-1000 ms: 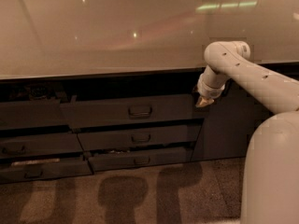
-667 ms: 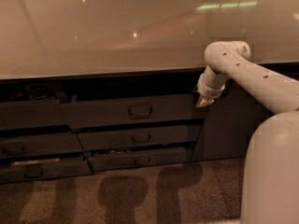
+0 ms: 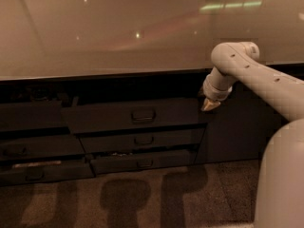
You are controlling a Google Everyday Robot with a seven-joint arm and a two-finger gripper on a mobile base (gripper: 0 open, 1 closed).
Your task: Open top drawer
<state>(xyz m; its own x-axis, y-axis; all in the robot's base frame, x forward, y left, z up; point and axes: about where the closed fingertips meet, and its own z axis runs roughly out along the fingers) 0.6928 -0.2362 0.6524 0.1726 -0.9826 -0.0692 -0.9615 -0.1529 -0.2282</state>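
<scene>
The top drawer (image 3: 137, 115) is a wide dark grey front with a small centred loop handle (image 3: 143, 114), just under the counter edge. It stands pulled out a little from the cabinet face, with a dark gap above it. My gripper (image 3: 209, 105) hangs on the white arm at the drawer's upper right corner, well to the right of the handle, pointing down.
A glossy pale countertop (image 3: 118, 37) overhangs the drawers. Two narrower drawers (image 3: 142, 140) sit below the top one, and more drawers (image 3: 33, 148) are at the left. A dark cabinet panel (image 3: 237, 132) stands at the right. My white body (image 3: 280, 184) fills the lower right. Speckled carpet (image 3: 142, 198) lies in front.
</scene>
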